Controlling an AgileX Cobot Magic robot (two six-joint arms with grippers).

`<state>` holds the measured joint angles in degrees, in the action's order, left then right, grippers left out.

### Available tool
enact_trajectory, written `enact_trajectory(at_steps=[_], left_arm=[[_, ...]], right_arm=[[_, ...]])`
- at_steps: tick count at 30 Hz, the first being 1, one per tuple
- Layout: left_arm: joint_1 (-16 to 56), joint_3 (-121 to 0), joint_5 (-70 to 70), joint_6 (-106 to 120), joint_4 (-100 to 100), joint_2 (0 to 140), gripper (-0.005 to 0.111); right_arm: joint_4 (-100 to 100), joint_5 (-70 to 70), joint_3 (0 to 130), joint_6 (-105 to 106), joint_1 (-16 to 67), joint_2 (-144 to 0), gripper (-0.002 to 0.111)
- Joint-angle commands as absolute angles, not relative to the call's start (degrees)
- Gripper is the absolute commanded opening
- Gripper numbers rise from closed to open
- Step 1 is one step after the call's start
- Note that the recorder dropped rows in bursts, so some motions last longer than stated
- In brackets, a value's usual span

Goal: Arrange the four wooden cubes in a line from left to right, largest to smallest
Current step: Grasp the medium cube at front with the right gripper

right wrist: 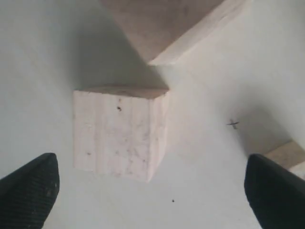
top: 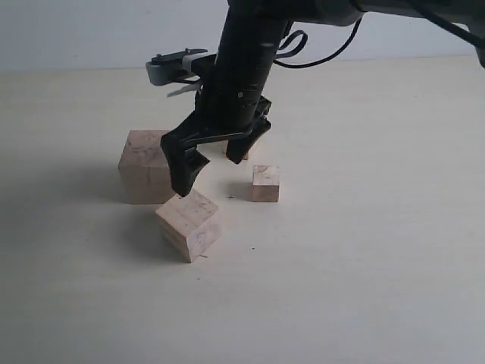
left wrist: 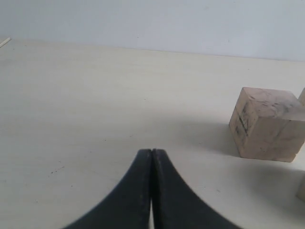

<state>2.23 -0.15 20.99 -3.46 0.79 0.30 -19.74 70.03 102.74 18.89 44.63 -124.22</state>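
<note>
Cubes sit scattered on the pale surface [top: 364, 288], not in a row. The largest cube [top: 142, 168] stands at the left of the group. The second-largest cube [top: 189, 225], turned at an angle, lies just in front of it. A small cube [top: 265, 183] stands apart to the right. A fourth cube [top: 247, 155] is mostly hidden behind the arm, so its size cannot be judged.

The right end effector [top: 210, 174] reaches in from the upper right and hangs over the second-largest cube. It is released, its fingers [top: 184, 171] spread wide and holding nothing. The right wrist view shows that cube [right wrist: 119, 131] resting on the surface between the spread fingertips, with a corner of the largest cube [right wrist: 162, 24] beyond it.

The left end effector [left wrist: 151, 191] is outside the exterior view. Its wrist view shows it clenched, pads pressed together with nothing between them, high over bare surface, and the largest cube [left wrist: 266, 125] off to one side.
</note>
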Motion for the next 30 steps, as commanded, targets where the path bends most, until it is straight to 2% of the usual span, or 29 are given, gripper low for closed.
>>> enact_trajectory(at_steps=[1, 9, 30], left_arm=[[2.0, 0.0, 20.3, -3.4, 0.7, 0.0, 0.0], [2.0, 0.0, 20.3, -3.4, 0.7, 0.0, 0.0], [2.0, 0.0, 20.3, -3.4, 0.7, 0.0, 0.0]], right_arm=[[-20.2, 70.0, 101.4, 17.7, 47.1, -121.4, 0.105], [-12.1, 68.6, 99.6, 12.8, 51.9, -122.6, 0.105], [-12.9, 64.8, 99.2, 10.4, 52.0, -129.2, 0.105]])
